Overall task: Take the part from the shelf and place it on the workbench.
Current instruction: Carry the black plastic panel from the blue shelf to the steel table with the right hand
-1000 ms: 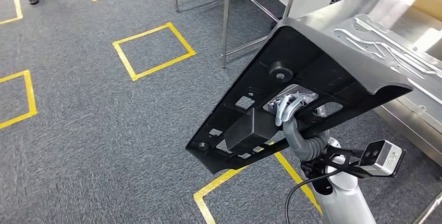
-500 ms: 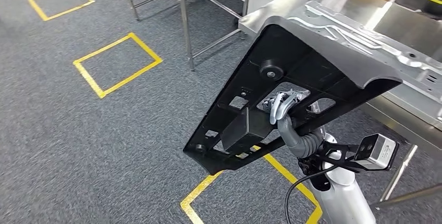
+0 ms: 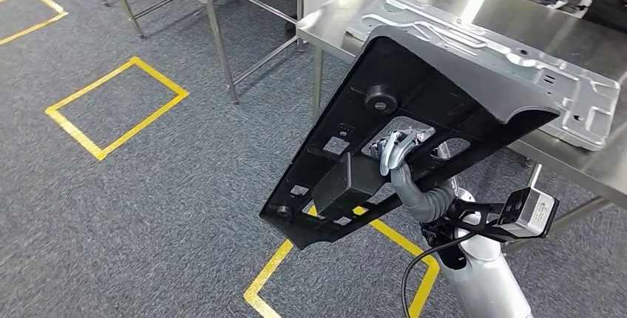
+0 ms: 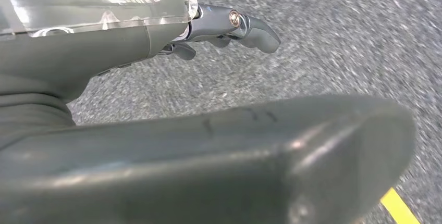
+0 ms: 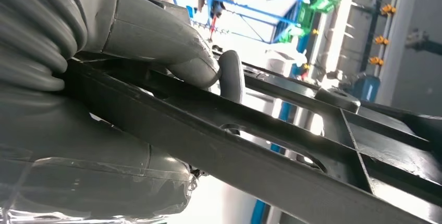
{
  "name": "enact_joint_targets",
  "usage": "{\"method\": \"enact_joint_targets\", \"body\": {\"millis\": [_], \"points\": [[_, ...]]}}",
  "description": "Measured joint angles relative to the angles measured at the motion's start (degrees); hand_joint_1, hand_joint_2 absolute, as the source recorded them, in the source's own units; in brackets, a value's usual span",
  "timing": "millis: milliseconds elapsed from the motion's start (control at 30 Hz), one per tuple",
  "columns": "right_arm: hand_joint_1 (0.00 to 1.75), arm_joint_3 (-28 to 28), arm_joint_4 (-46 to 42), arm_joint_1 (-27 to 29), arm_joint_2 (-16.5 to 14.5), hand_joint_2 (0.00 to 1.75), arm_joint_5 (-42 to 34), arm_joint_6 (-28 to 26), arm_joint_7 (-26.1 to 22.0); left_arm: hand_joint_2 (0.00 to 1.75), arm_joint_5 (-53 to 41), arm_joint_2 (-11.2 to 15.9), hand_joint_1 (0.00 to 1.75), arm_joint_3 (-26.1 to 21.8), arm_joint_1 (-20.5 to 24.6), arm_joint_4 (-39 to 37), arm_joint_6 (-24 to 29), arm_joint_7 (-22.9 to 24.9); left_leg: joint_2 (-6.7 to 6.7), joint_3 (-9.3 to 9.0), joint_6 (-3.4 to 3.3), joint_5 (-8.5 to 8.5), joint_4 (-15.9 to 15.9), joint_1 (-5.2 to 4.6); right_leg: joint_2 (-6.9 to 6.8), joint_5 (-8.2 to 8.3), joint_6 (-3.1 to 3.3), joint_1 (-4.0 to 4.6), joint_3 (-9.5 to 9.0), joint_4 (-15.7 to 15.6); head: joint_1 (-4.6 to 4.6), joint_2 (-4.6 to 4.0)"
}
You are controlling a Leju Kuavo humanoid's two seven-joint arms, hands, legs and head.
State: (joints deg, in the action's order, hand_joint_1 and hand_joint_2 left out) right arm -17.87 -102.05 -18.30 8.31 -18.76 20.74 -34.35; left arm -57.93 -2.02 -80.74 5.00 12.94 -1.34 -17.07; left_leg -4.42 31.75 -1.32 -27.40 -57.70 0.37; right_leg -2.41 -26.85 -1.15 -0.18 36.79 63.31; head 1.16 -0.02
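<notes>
The black part (image 3: 414, 122) is clamped through a cut-out by the right hand (image 3: 399, 157), tilted just short of the counter (image 3: 591, 163); it should be levelled before release; left hand (image 4: 229, 23) is open, empty.

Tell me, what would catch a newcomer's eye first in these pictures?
First, the big black part tilted in mid-air at the centre of the head view, gripped from below by the right robot hand reaching through an opening in it. Just behind it, on the steel workbench at upper right, lies a silver stamped metal panel. Yellow tape squares mark the grey carpet on the left.
</notes>
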Motion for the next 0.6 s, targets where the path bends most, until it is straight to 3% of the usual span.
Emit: {"method": "enact_joint_targets", "body": {"millis": [67, 100, 167, 233, 300, 367, 400, 433, 467, 533, 600], "points": [[1.75, 0.0, 0.0, -0.1, 0.0, 1.75, 0.0, 0.0, -0.1, 0.0, 0.0, 0.0, 0.0, 0.0, 0.1, 0.0, 0.0, 0.0, -1.16, -0.32, 0.5, -0.32, 0.0, -0.23, -1.68, 1.24, 0.7, 0.66, -2.46, -4.8, 0.0, 0.0], [1.75, 0.0, 0.0, -0.1, 0.0, 1.75, 0.0, 0.0, -0.2, 0.0, 0.1, 0.0, 0.0, 0.0, 0.1, 0.0, 0.0, 0.0, -1.75, -0.44, 0.78, -0.44, 0.0, -0.31, -1.6, 1.12, 0.94, 0.91, -2.56, -5.3, 0.0, 0.0], [1.75, 0.0, 0.0, -0.2, 0.0, 1.75, 0.0, 0.0, -0.2, 0.0, 0.2, -0.1, 0.0, 0.0, 0.3, 0.0, 0.1, 0.0, -2.52, -0.79, 1.36, -0.73, 0.0, -0.31, -0.13, 1.43, 1.43, 0.71, -2.61, -5.6, 0.0, 0.0], [1.75, 0.0, 0.0, -0.4, 0.0, 1.75, 0.0, 0.0, -0.2, 0.0, 0.2, -0.1, 0.0, 0.0, 0.5, 0.0, 0.0, 0.0, -0.31, -0.04, 1.91, -2.43, -2.3, -0.14, 1.17, 1.8, 2.05, 0.22, -2.99, -6.3, 0.01, 0.0], [1.75, 0.0, 0.1, -0.6, -0.1, 1.75, 0.0, 0.0, -0.2, 0.0, 0.2, -0.1, 0.0, 0.0, 0.3, 0.0, 0.1, 0.0, 2.92, 3.2, 2.3, -5.85, -9.2, 0.1, 2.54, 1.98, 2.4, -0.02, -3.14, -6.5, 0.02, 0.0], [1.75, -0.1, 0.3, -0.6, -0.1, 1.75, 0.0, 0.0, -0.1, 0.0, 0.2, -0.1, 0.0, 0.0, 0.1, 0.0, 0.2, 0.2, 3.84, 6.77, 2.54, -7.79, -15.7, 0.17, 4.15, 2.0, 2.44, -0.01, -3.07, -6.4, 0.02, 0.0], [1.75, -0.1, 0.4, -0.6, -0.1, 1.75, 0.0, 0.0, 0.1, 0.0, 0.1, -0.1, 0.0, 0.0, 0.1, 0.0, 0.3, 0.3, 3.91, 7.37, 2.56, -7.13, -16.3, 0.19, 4.98, 1.99, 2.43, -0.01, -3.06, -6.3, 0.02, 0.0], [1.75, -0.1, 0.5, -0.6, -0.2, 1.75, 0.0, -0.1, 0.2, 0.0, 0.1, -0.1, 0.0, 0.0, 0.1, 0.0, 0.4, 0.4, 4.05, 6.9, 2.53, -5.43, -14.5, 0.24, 5.78, 1.95, 2.37, -0.01, -3.08, -6.1, 0.02, 0.0], [1.75, -0.2, 0.5, -0.7, -0.2, 1.75, 0.0, -0.1, 0.4, 0.0, 0.1, -0.1, 0.0, 0.0, 0.1, 0.0, 0.5, 0.5, 4.56, 5.47, 2.45, -3.04, -10.9, 0.33, 6.56, 1.89, 2.27, -0.03, -3.11, -6.0, 0.02, 0.0], [1.75, -0.3, 0.5, -0.8, -0.2, 1.75, 0.0, -0.3, 0.5, 0.0, 0.0, 0.0, 0.0, 0.0, 0.1, 0.0, 0.7, 0.6, 7.25, 2.38, 2.11, 0.2, -3.5, 0.61, 7.96, 1.73, 1.84, -0.04, -2.92, -5.6, 0.02, 0.0], [1.75, -0.5, 0.5, -0.9, -0.2, 1.75, -0.2, -0.4, 0.6, 0.0, -0.1, 0.0, 0.0, 0.0, 0.2, 0.0, 0.8, 0.6, 8.79, 1.26, 1.62, 0.74, -0.8, 0.6, 9.17, 1.79, 1.1, -0.17, -2.44, -5.4, 0.02, 0.0]]}}
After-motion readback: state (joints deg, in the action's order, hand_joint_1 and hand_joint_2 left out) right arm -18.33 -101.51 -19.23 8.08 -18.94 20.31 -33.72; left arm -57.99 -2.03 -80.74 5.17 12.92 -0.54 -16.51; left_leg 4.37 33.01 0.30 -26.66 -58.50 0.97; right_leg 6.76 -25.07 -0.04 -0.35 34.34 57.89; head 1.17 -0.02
